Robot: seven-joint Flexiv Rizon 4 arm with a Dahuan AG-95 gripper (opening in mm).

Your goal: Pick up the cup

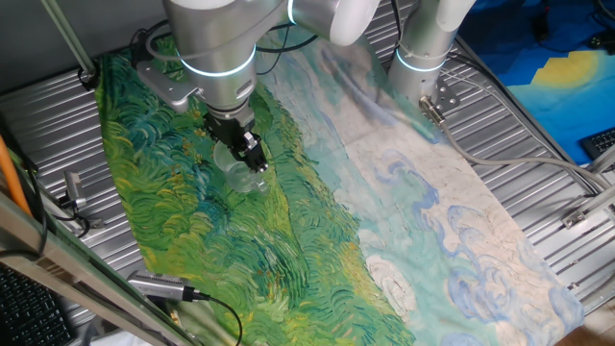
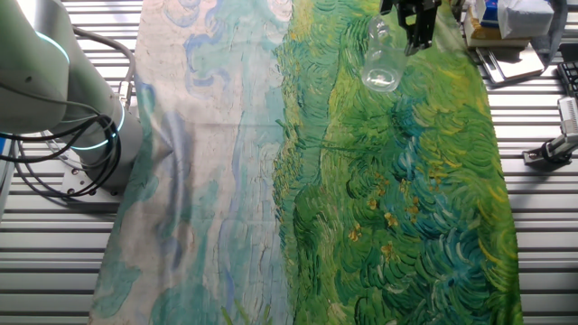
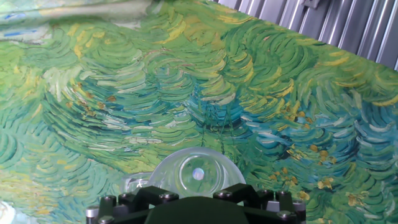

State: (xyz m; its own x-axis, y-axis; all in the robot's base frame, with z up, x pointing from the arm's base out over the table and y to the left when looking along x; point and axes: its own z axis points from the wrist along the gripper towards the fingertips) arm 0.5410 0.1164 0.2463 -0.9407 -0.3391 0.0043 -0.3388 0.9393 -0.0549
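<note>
Cup (image 2: 380, 60) is already in the hand (image 1: 248, 154), hanging tilted above the painted cloth (image 1: 317, 240) that covers the tabletop (image 1: 48, 125), its rim turned down and away from the wrist. In the hand view the clear round base (image 3: 196, 174) sits square against the black body of the hand, so the fingers are drawn in and pinching the cup's wall rather than spread. How far they have come together is hard to judge, because the glassy sides nearly vanish against the green swirls.

My worry is slip. A smooth, transparent wall gives the pads little to bite on, and a cup held tilted like this could rotate or slide out if the arm moves off sharply. Squeezing harder carries its own risk: if it is thin plastic it may buckle and pop free.

Below it, the cloth lies loose with folds near the arm's base (image 2: 81, 144); a dropped cup would likely roll toward the ribbed metal edge (image 2: 533, 226). Cables (image 1: 538, 163) and a small fixture (image 2: 555, 149) lie well apart from the hand.
</note>
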